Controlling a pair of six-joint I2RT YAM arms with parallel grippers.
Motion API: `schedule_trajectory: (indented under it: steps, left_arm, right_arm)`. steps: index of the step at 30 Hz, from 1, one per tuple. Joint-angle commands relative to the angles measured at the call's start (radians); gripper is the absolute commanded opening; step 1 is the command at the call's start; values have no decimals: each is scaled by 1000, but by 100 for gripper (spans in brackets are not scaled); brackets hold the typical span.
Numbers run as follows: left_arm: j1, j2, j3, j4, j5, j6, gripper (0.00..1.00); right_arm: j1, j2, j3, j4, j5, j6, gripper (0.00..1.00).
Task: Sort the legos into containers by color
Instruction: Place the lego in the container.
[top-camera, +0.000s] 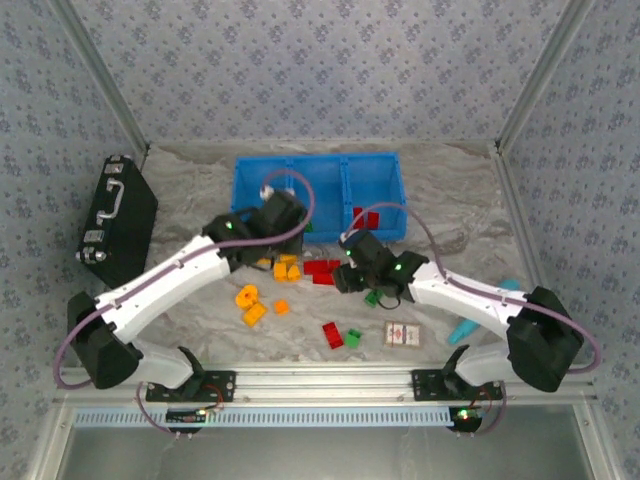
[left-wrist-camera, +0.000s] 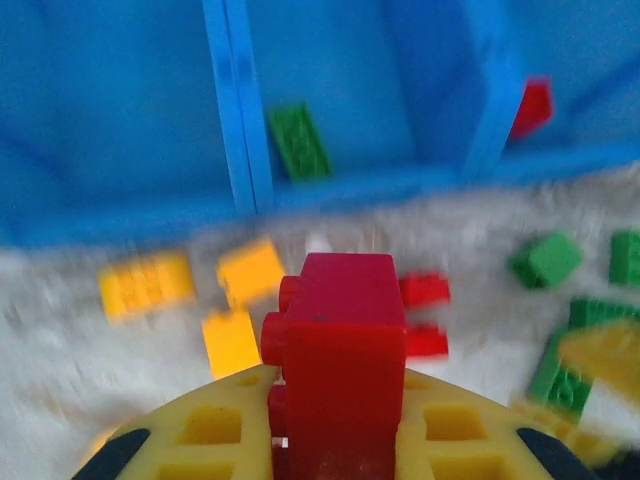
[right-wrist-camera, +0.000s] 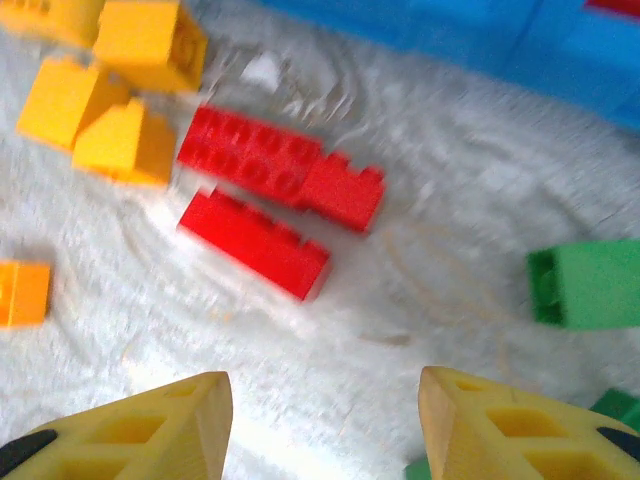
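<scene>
- The left gripper (left-wrist-camera: 335, 430) is clamped on a red brick (left-wrist-camera: 340, 340), held just in front of the blue bin's (top-camera: 315, 158) near wall.
- The step in hand looks like delivery. A red piece (left-wrist-camera: 535, 105) lies in the bin's right compartment and a green brick (left-wrist-camera: 300, 140) in the middle one.
- The next move calls for shifting right, past the divider, then moving in over the near wall before release.
- The right gripper (right-wrist-camera: 325, 400) hangs with fingers apart and empty over the loose red bricks (right-wrist-camera: 270, 190) in front of the bin, probably its next pick.

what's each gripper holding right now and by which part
The left gripper is shut on a red lego, gripped at its near end, the rest sticking out ahead. The right gripper is open, holding nothing.
</scene>
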Motion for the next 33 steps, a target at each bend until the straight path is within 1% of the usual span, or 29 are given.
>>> schedule_trajectory:
  steps: [1, 4, 6, 12, 14, 19, 22, 26, 33]
  left_arm:
    - [61, 84, 106, 79, 7, 238, 16]
    - [103, 172, 208, 168, 89, 273, 16]
    - [109, 234, 284, 195, 134, 295, 16]
    - [109, 469, 546, 194, 249, 338, 17]
    - [107, 547, 624, 185, 267, 343, 17]
    - [101, 714, 730, 185, 319, 316, 17]
    - [91, 788, 771, 183, 323, 311, 18]
    - [87, 860, 815, 169, 324, 301, 19]
    - [83, 939, 862, 145, 310, 306, 31]
  right_arm:
    - [55, -13, -7, 18, 59, 31, 54]
    - [103, 12, -8, 14, 64, 47, 54]
    - [138, 26, -10, 10, 88, 62, 54]
    - [264, 48, -57, 38, 144, 111, 57]
    - [304, 67, -65, 34, 161, 135, 58]
    - [401, 147, -31, -39, 225, 177, 61]
    - [421, 197, -10, -81, 262, 193, 62]
    - [428, 230, -7, -84, 280, 199, 63]
    - [437, 291, 18, -91, 281, 192, 65]
